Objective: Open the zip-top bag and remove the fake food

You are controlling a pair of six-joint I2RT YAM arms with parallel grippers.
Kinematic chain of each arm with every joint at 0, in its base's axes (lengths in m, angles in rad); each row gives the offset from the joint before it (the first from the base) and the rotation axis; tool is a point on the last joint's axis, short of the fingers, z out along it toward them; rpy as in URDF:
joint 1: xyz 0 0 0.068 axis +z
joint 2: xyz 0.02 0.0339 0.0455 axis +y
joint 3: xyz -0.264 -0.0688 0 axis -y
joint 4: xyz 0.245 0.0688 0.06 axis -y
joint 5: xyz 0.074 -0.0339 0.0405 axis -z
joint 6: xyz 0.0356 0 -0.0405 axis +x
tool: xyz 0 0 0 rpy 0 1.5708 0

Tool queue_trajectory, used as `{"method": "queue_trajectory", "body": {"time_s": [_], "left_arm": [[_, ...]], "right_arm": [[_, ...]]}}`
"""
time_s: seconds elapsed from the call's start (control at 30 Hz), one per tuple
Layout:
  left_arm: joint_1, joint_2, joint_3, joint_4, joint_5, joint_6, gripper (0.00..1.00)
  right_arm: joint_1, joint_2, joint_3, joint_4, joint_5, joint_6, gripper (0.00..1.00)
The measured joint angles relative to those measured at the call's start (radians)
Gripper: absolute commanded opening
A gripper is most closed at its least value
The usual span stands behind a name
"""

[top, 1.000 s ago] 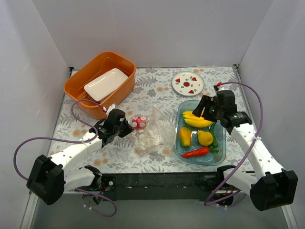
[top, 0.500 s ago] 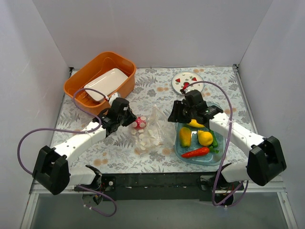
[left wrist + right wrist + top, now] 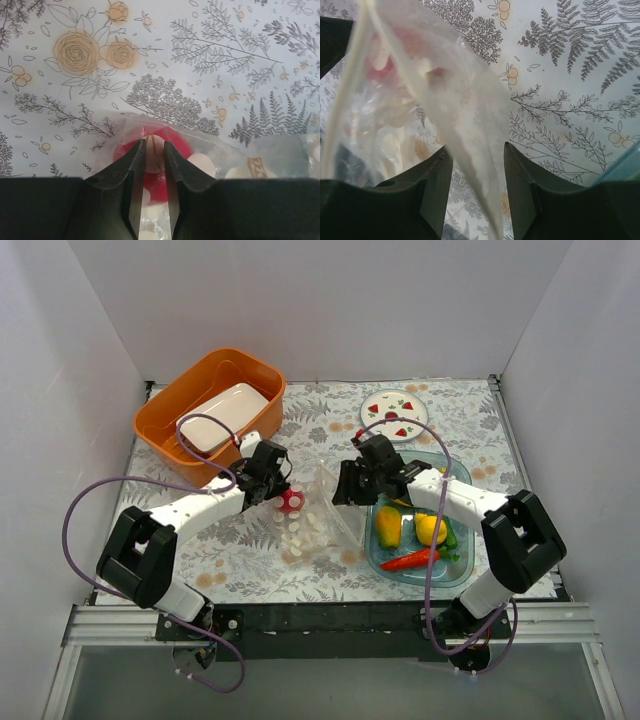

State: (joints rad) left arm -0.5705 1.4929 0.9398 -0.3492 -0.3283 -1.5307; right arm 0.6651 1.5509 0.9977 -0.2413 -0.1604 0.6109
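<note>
The zip-top bag (image 3: 322, 518), clear with white dots, lies mid-table with a red round piece of fake food (image 3: 291, 500) inside at its upper left. My left gripper (image 3: 278, 483) is at that corner. In the left wrist view the jaws (image 3: 155, 145) are nearly closed, just above the red piece. My right gripper (image 3: 343, 490) is at the bag's right edge. In the right wrist view it (image 3: 477, 150) is open, with a raised flap of the bag (image 3: 420, 90) hanging between the jaws. Other fake food, yellow-orange pieces (image 3: 388, 527) and a long red pepper (image 3: 410, 560), lies in the tray.
The clear blue tray (image 3: 462, 540) sits right of the bag, under my right arm. An orange basin (image 3: 160, 435) holding a white dish (image 3: 222, 415) is at the back left. A round plate (image 3: 394, 412) printed with strawberries is at the back right.
My right gripper has left the tray and moved left to the bag's right edge. My left gripper has moved toward the back, to the bag's corner over the red piece.
</note>
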Motion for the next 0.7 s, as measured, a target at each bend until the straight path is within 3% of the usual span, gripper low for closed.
{"method": "queue_trajectory", "body": {"time_s": [0.37, 0.5, 0.6, 0.7], "left_arm": [[0.002, -0.005, -0.22, 0.069, -0.003, -0.048, 0.0], [0.001, -0.042, -0.275, 0.1, 0.009, -0.063, 0.0], [-0.001, -0.079, -0.295, 0.089, 0.014, -0.06, 0.19], [-0.001, -0.175, -0.295, 0.033, 0.002, -0.041, 0.32]], "right_arm": [[0.059, 0.128, 0.029, 0.069, -0.027, 0.023, 0.58], [0.102, 0.166, 0.055, 0.095, -0.032, 0.023, 0.59], [0.124, 0.168, 0.055, 0.096, -0.032, 0.023, 0.58], [0.138, 0.166, 0.053, 0.102, -0.024, 0.022, 0.52]]}}
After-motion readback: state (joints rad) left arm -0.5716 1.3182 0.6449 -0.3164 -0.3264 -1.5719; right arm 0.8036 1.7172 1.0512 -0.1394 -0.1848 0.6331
